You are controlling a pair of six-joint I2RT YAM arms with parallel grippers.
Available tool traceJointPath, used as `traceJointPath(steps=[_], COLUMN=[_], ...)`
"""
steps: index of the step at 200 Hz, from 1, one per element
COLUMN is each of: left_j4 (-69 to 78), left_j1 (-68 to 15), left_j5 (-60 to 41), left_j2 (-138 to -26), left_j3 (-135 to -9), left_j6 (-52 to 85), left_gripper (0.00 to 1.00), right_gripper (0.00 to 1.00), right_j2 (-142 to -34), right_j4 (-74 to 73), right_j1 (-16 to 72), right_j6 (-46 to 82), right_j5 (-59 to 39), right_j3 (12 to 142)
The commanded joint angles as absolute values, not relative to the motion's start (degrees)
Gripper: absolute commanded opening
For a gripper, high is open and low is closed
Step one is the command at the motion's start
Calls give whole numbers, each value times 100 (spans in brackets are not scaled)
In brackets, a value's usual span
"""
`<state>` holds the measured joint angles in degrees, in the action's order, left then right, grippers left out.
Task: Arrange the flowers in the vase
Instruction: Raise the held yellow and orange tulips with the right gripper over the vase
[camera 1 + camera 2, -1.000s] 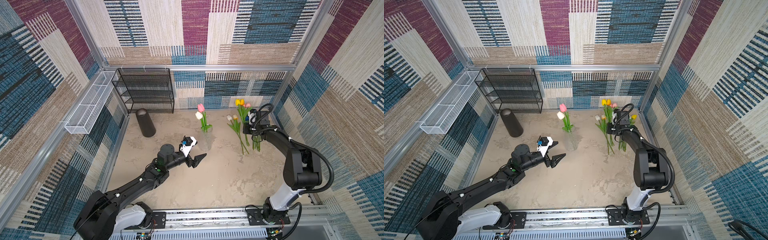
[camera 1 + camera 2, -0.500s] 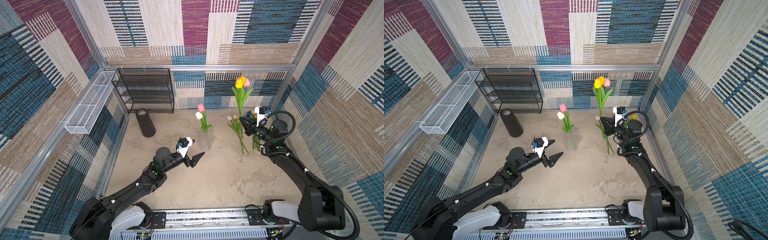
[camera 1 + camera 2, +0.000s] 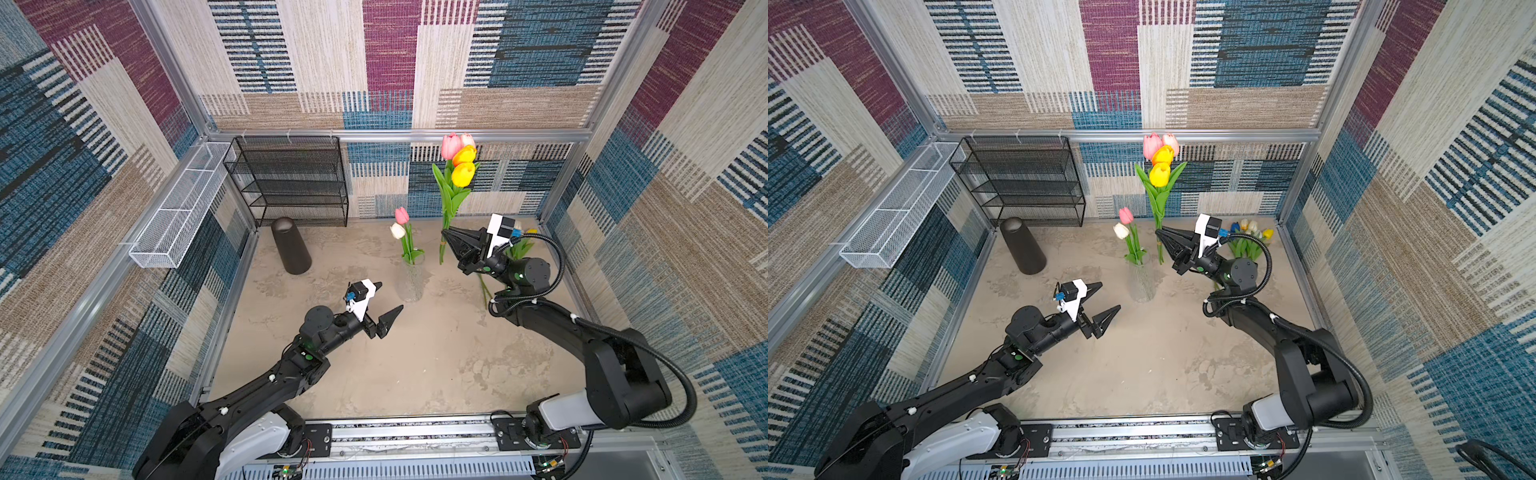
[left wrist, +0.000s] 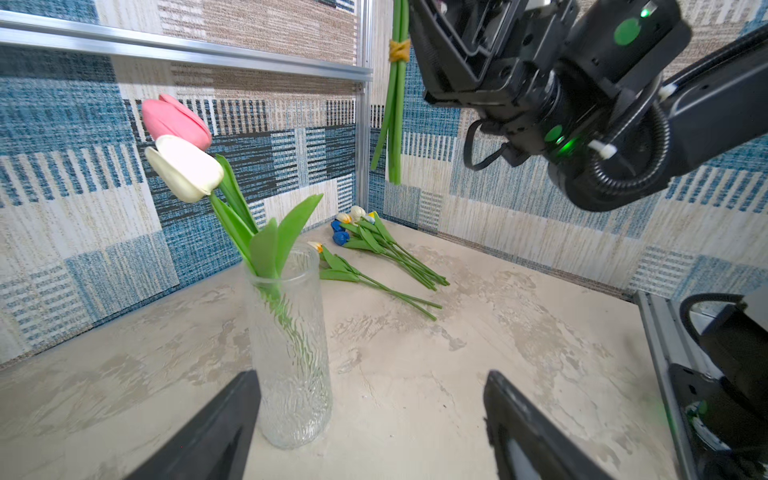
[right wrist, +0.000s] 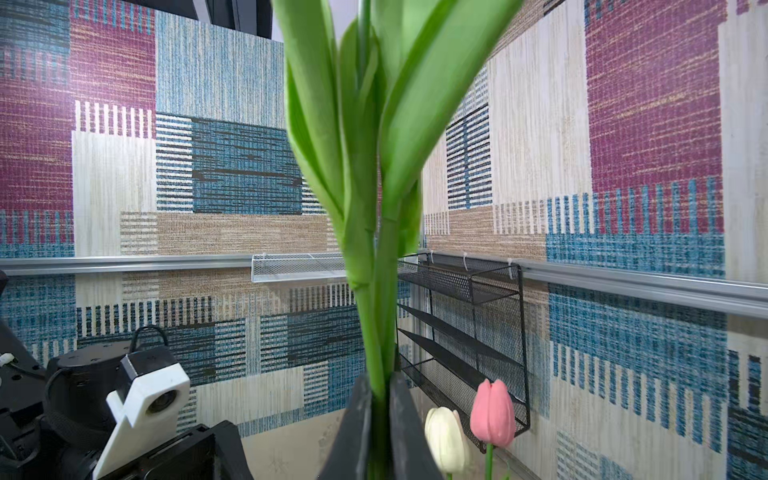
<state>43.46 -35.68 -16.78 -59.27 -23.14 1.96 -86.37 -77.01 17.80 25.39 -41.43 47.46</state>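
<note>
A clear glass vase (image 3: 409, 278) (image 3: 1141, 280) (image 4: 291, 345) stands mid-table with a pink and a white tulip (image 4: 183, 166) in it. My right gripper (image 3: 446, 235) (image 3: 1160, 233) (image 5: 380, 386) is shut on the stems of a bunch of flowers (image 3: 461, 164) (image 3: 1160, 166) with yellow, orange and pink heads. The bunch stands upright in the air just right of the vase, its stems tied with a yellow band (image 4: 399, 50). More flowers (image 4: 374, 243) (image 3: 1250, 237) lie on the table at the back right. My left gripper (image 3: 390, 296) (image 3: 1109, 296) (image 4: 370, 378) is open and empty, just in front of and left of the vase.
A black cylinder (image 3: 291, 245) stands at the back left. Behind it a black mesh shelf rack (image 3: 291, 178) leans on the back wall. A white wire basket (image 3: 178, 208) hangs on the left wall. Metal rails (image 3: 415, 432) run along the front edge.
My right gripper has lifted the bunch off the table at the back right and carried it up and toward the vase. The left arm has shifted slightly, still open.
</note>
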Motion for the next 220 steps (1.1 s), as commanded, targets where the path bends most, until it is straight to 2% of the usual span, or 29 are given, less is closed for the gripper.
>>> traceJointPath(steps=[1, 45, 110, 220], left_j4=[4418, 4134, 4200, 4436], left_j1=[-3568, -3568, -3568, -3568], left_j5=[-1536, -1288, -1222, -1354], left_j2=[-5729, -5432, -5682, -6153], left_j3=[-2273, -2124, -2196, -2338], left_j6=[258, 158, 64, 97], left_gripper=[87, 87, 87, 87], right_gripper=[0, 0, 0, 0], right_j2=[-9184, -10184, -10955, -11290], right_j4=[-9095, -9651, -9876, -9996], right_j1=[1784, 1797, 1811, 1929], right_j6=[2917, 3352, 3513, 3457], right_j5=[-4042, -4139, -4149, -4415], right_j3=[5039, 5623, 6090, 6177])
